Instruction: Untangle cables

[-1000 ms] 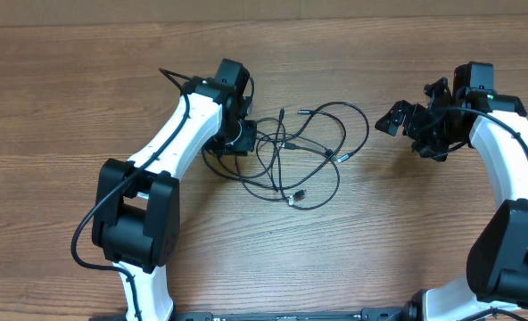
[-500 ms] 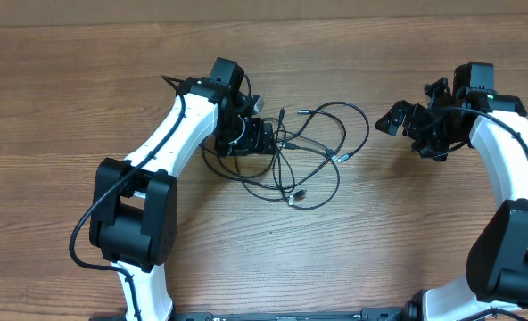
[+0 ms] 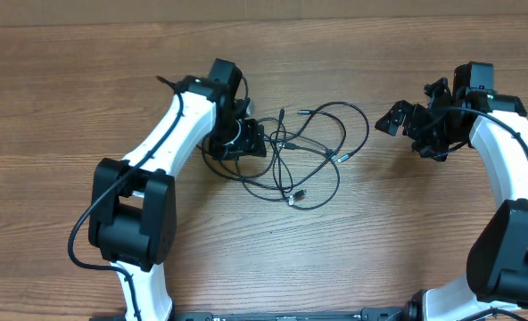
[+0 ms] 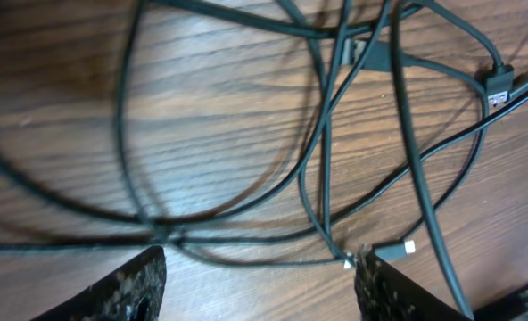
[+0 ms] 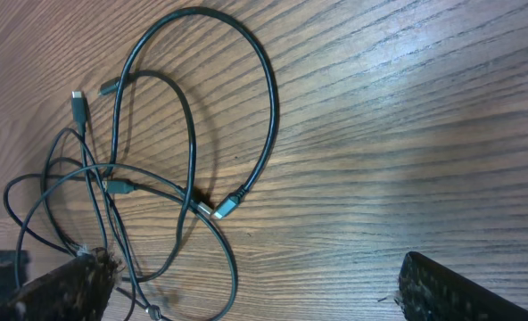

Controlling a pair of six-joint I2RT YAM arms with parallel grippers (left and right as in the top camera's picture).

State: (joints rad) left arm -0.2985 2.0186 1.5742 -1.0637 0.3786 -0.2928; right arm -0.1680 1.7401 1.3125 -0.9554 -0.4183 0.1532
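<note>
A tangle of thin black cables [image 3: 304, 152] with small plugs lies on the wooden table at centre. My left gripper [image 3: 253, 141] hovers at the tangle's left edge, open, with cable strands [image 4: 246, 214] on the wood between and ahead of its fingers [image 4: 126, 290]; nothing is gripped. A small silver-tipped plug [image 4: 398, 251] lies by its right finger. My right gripper [image 3: 398, 120] is open and empty, to the right of the tangle and apart from it. Its view shows the cable loops [image 5: 202, 116] and a silver plug [image 5: 226, 207] to the upper left.
The wooden table [image 3: 335, 259] runs all round the tangle. A pale wall edge [image 3: 264, 9] lies along the far side. The arms' bases [image 3: 130, 232] stand at the near corners.
My left gripper moved right into the tangle's left edge, then shifted slightly back left. The cables near it have not visibly moved. The right arm has not moved.
</note>
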